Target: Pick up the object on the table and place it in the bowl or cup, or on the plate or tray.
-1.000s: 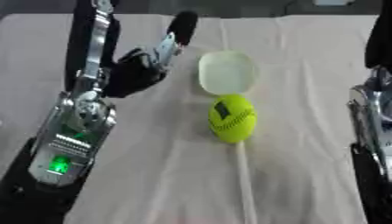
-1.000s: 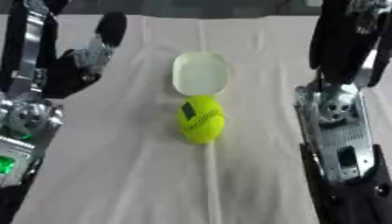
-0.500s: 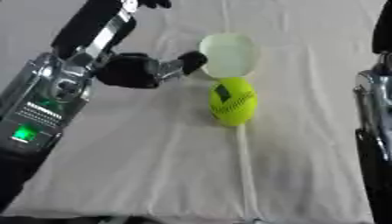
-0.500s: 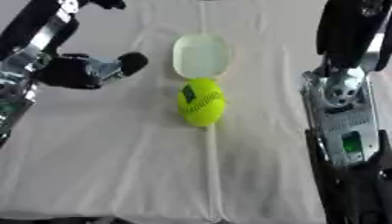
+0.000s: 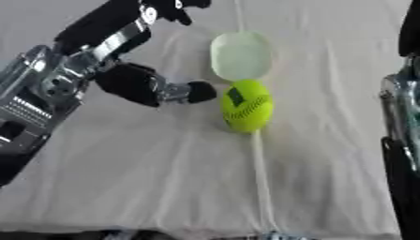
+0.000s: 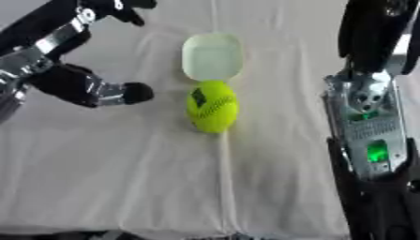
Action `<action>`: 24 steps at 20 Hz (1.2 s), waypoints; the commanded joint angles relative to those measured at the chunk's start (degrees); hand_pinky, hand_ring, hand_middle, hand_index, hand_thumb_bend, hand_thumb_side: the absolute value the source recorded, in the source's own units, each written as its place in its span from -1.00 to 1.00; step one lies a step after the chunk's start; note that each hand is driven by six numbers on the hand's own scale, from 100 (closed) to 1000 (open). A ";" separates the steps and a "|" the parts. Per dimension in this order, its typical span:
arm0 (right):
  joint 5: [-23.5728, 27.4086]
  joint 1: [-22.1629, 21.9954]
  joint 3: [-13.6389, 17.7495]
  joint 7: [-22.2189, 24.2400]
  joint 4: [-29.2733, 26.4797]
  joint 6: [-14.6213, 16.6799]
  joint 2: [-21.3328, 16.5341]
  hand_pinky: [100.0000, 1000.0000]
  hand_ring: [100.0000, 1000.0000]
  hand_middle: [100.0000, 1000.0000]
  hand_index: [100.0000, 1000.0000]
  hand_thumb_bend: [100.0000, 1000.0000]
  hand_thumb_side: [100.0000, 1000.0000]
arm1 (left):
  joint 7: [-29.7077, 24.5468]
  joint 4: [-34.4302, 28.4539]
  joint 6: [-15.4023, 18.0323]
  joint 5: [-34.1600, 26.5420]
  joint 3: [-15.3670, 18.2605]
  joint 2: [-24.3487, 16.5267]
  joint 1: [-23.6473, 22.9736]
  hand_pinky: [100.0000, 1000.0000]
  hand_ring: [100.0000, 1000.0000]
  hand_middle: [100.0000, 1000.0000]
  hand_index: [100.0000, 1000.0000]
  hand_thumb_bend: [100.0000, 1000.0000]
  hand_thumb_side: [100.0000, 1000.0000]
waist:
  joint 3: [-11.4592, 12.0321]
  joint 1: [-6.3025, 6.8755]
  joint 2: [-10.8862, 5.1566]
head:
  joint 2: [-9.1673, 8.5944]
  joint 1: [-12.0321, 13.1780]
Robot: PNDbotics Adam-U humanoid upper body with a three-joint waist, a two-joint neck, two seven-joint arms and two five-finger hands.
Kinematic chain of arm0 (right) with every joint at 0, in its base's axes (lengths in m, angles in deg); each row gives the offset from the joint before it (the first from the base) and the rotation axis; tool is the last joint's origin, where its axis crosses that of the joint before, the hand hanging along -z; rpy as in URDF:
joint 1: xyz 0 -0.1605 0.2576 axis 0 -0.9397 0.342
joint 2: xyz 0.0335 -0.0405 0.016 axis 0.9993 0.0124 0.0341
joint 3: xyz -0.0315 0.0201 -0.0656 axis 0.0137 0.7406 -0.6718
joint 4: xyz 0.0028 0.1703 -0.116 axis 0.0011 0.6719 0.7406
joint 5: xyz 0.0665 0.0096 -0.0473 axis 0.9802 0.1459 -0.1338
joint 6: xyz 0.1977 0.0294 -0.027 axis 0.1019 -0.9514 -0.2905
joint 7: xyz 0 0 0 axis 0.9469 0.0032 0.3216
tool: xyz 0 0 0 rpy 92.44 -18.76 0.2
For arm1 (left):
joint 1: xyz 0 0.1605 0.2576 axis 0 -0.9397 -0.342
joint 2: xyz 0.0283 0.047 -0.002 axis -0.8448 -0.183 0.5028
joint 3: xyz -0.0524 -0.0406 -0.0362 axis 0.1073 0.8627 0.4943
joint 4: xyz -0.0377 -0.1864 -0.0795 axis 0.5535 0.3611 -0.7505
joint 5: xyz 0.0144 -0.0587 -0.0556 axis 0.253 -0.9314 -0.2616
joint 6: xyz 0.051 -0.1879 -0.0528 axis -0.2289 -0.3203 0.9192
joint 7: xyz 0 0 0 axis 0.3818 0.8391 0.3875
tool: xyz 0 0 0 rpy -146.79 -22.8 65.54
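A yellow-green ball (image 5: 248, 105), stitched like a softball and carrying a small dark label on its upper side, sits on the tabletop (image 5: 164, 178), which is covered by a pale cloth. Take that ball as the marker for everything else. Just beyond it, at its far edge and so close that they look to be touching, lies a small pale green dish (image 5: 240, 55), oval and shallow, with nothing inside it. From the near side of the ball a raised crease in the cloth (image 5: 261, 178) runs straight toward the front edge of the tabletop.

The left hand (image 5: 152, 86) is well above the cloth just left of the ball. Its dark fingers are bunched and curled in, holding nothing, and one rounded black fingertip (image 5: 201, 91) sticks out toward the ball, but higher up and off its left side; a thin strip of cloth seems to show between them. The black and silver left forearm (image 5: 49, 89) slopes away from the hand to the left and toward the near edge, and another dark part of the arm reaches up past the dish on its left.

Well to the right of the ball the right arm's silver casing (image 6: 365, 117) with a small green light shows; the right hand's dark fingers show above it.
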 commanded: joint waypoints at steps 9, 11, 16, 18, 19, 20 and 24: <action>-0.31 0.95 0.01 0.32 -0.35 0.08 0.38 -0.02 0.64 0.60 0.73 -1.00 0.83 | 15.98 -0.40 -2.85 -10.95 -0.78 12.62 0.21 0.26 0.22 0.88 0.84 0.41 0.36 | -0.76 -0.48 0.13 | -1.13 0.80; -0.32 1.05 0.03 0.28 -0.42 0.08 0.48 -0.02 0.64 0.60 0.73 -1.00 0.83 | 18.05 0.53 -2.47 -11.62 -1.67 14.59 -0.08 0.24 0.20 0.86 0.84 0.46 0.36 | -1.00 -0.55 0.31 | -1.30 1.07; -0.35 1.05 -0.03 0.34 -0.44 0.05 0.53 -0.02 0.64 0.60 0.73 -1.00 0.82 | 18.27 3.83 -0.75 -11.67 -3.92 16.11 0.07 0.21 0.16 0.86 0.81 0.50 0.40 | -1.35 -0.44 0.56 | -1.37 1.26; -0.36 1.00 -0.08 0.40 -0.42 0.05 0.50 -0.02 0.64 0.60 0.73 -1.00 0.82 | 16.44 4.84 -0.59 -11.19 -5.02 15.01 0.46 0.21 0.17 0.88 0.81 0.48 0.42 | -1.46 -0.32 0.55 | -1.22 1.38; -0.36 0.97 -0.11 0.42 -0.40 0.05 0.50 -0.02 0.64 0.60 0.73 -1.00 0.82 | 15.20 5.22 -0.59 -10.91 -5.56 14.35 0.70 0.21 0.17 0.88 0.81 0.47 0.44 | -1.53 -0.23 0.53 | -1.17 1.46; -0.35 0.94 -0.13 0.44 -0.39 0.05 0.52 -0.02 0.64 0.60 0.73 -1.00 0.82 | 14.02 5.51 -0.58 -10.75 -6.00 13.81 0.95 0.22 0.17 0.89 0.81 0.46 0.44 | -1.59 -0.13 0.52 | -1.14 1.53; -0.34 0.89 -0.20 0.54 -0.35 0.07 0.58 -0.03 0.64 0.60 0.73 -1.00 0.82 | 11.54 6.21 -0.30 -10.68 -6.79 13.30 1.54 0.23 0.18 0.88 0.81 0.45 0.46 | -1.88 0.06 0.62 | -1.19 1.56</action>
